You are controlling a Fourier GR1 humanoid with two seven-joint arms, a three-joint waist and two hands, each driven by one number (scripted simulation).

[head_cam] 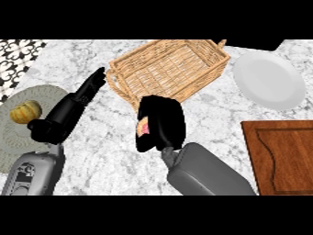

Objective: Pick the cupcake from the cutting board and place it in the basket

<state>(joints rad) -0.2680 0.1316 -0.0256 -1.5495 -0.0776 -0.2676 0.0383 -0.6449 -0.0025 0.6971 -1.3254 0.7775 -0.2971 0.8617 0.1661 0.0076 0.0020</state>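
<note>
My right hand (164, 123) is curled round the cupcake (144, 127), of which only a pink and yellow sliver shows at the hand's left side. The hand hangs at the near rim of the wicker basket (128, 63), just below its front edge. The wooden cutting board (291, 156) lies at the right with nothing on it. My left hand (69, 110) rests open at the left, fingers pointing up toward the basket's left corner, holding nothing.
A white plate (271, 80) lies to the right of the basket. A grey round mat (9, 137) at the left carries a small yellow pumpkin-like object (25, 112). A patterned tile area (6, 59) fills the top left corner.
</note>
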